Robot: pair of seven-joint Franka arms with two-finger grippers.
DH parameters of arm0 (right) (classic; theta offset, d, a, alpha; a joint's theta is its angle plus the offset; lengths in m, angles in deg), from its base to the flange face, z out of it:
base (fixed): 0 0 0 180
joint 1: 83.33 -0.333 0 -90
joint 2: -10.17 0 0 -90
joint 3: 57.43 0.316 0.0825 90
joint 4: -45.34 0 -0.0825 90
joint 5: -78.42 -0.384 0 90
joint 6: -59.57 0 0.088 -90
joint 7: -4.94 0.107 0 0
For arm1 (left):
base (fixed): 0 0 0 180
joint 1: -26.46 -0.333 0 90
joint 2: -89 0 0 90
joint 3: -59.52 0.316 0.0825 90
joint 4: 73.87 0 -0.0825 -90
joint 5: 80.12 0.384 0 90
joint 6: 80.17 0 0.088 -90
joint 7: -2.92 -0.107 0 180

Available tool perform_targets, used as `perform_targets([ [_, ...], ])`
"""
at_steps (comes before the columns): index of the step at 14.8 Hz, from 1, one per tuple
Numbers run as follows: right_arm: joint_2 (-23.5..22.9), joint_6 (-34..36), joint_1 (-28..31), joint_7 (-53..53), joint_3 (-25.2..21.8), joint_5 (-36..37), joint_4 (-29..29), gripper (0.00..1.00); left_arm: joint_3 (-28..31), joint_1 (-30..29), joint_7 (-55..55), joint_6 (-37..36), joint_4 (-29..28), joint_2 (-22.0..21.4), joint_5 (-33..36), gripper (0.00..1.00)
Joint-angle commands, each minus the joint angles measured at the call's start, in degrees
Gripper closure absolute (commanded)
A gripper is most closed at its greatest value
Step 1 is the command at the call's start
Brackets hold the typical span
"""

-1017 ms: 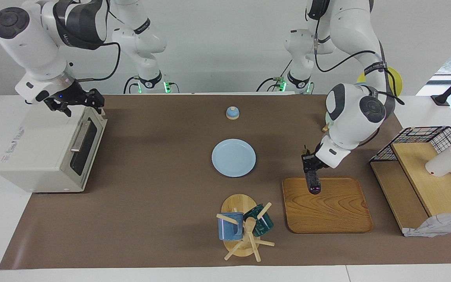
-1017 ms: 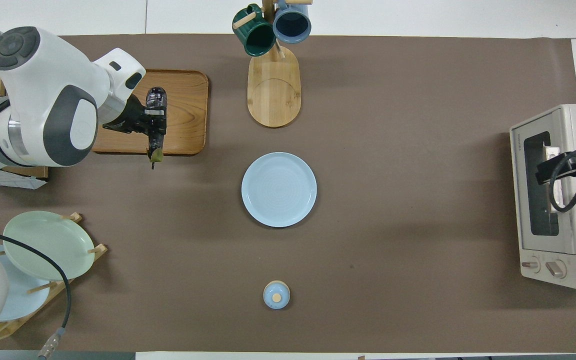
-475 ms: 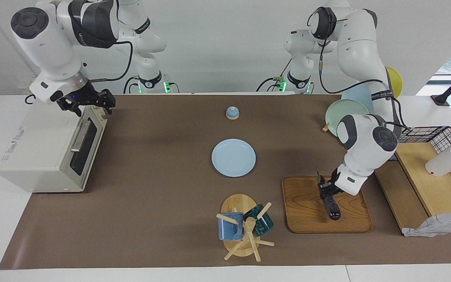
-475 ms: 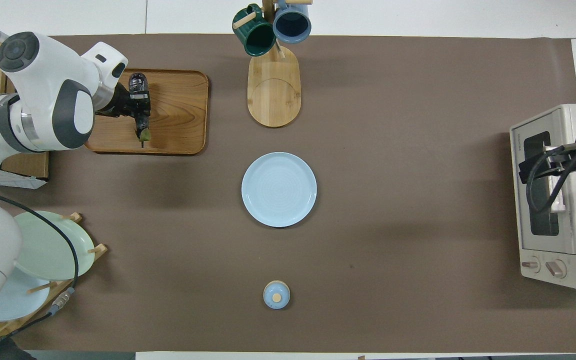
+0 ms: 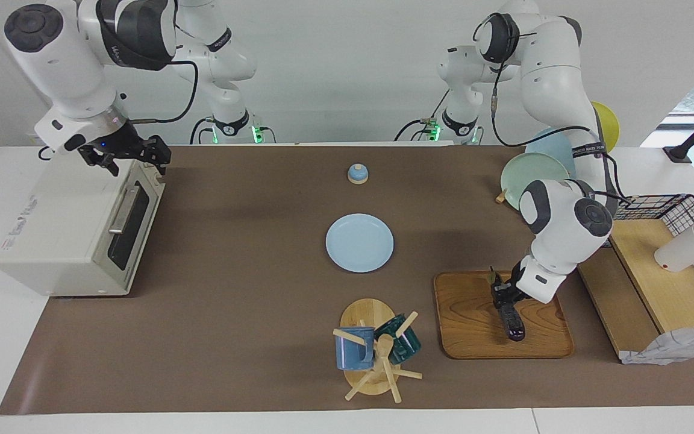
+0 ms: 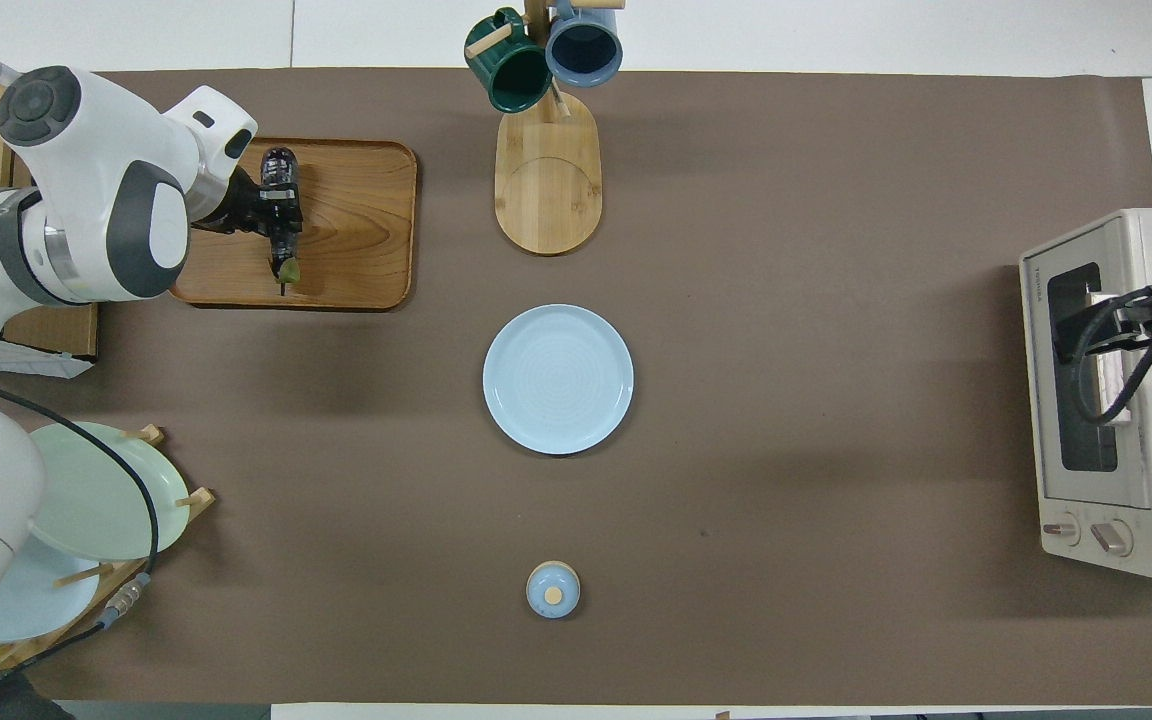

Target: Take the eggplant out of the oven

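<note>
Off-white boxy toaster oven (image 5: pixel 76 229), frame left, door shut; right gripper (image 5: pixel 133 155) spread open above it, waiting. Glossy dark purple eggplant (image 5: pixel 511 318) lies on wooden tray (image 5: pixel 473 337), lower right, long axis running away from robots; left gripper (image 5: pixel 502 296) around its middle, grip state unclear.

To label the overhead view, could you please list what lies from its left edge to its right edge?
Wooden tray holding the dark purple eggplant → wooden mug stand and round light blue plate, level with each other → off-white toaster oven.
</note>
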Motion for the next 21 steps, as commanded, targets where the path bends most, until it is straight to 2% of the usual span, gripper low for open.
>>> perform_targets([
  [1,0.6,-0.7,0.2,0.9,-0.4,-1.7,-0.8,0.00,-0.2,-0.6,-1.2,-4.0,1.9,-1.2,3.6,0.00],
  [12,0.6,-0.6,0.2,0.8,-0.4,-1.6,-0.8,0.00,-0.3,-0.6,0.8,-27.2,0.8,-23.4,4.0,0.00],
  [16,0.6,-0.7,0.0,0.9,-0.4,-1.6,-0.8,0.00,-0.5,-0.1,1.1,-37.0,-0.3,-29.0,4.0,0.00],
  [18,0.6,-0.6,0.1,0.7,-0.4,-1.6,-0.8,0.00,-0.5,0.6,0.8,-40.0,-3.9,-31.9,3.9,0.00],
  [21,0.6,-0.6,0.1,0.8,-0.4,-1.6,-0.8,0.00,-0.5,0.8,1.1,-38.1,-11.1,-36.4,3.9,0.00],
])
